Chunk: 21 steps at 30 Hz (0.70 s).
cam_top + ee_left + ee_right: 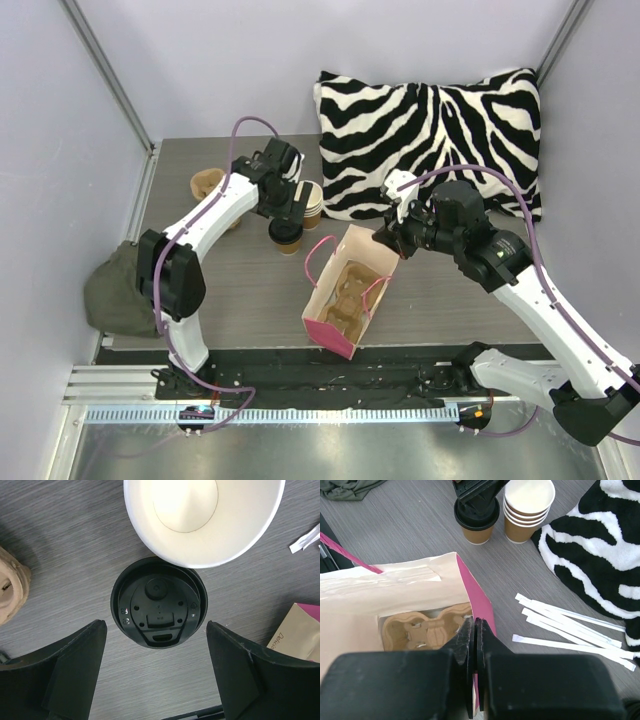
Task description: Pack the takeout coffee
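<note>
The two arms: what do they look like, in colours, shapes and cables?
The left arm and the right arm both have white rounded links joined by black joint housings. A purple cable loops along each. The left gripper has matt black, broad, wedge-shaped fingers; the right gripper is black too. I can read no markings.

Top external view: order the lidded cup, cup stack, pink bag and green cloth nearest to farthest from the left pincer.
1. Lidded cup: below the left pincer.
2. Cup stack: beside it.
3. Pink bag: centre.
4. Green cloth: left edge.
</note>
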Each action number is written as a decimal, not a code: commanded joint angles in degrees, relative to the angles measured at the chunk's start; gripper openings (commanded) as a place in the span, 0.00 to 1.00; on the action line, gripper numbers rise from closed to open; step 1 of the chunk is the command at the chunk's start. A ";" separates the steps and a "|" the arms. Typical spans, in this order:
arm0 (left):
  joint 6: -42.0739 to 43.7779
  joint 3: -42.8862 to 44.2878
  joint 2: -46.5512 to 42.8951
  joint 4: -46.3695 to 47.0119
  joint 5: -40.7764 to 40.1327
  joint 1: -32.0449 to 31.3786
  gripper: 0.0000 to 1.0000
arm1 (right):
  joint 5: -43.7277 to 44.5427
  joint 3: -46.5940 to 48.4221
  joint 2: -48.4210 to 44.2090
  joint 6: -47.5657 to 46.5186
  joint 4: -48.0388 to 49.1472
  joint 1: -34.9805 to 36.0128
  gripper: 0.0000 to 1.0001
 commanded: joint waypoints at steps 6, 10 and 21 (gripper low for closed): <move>-2.07 -0.60 0.57 0.55 0.32 -0.53 0.83 | -0.65 0.72 -0.06 0.02 2.02 -0.29 0.01; -2.16 -0.78 1.27 0.72 0.41 -0.80 0.80 | -0.83 0.46 -0.32 0.20 2.19 -0.38 0.01; -2.34 -0.43 3.82 0.46 0.24 -1.15 0.74 | -0.91 0.28 -0.58 0.55 2.45 -0.56 0.01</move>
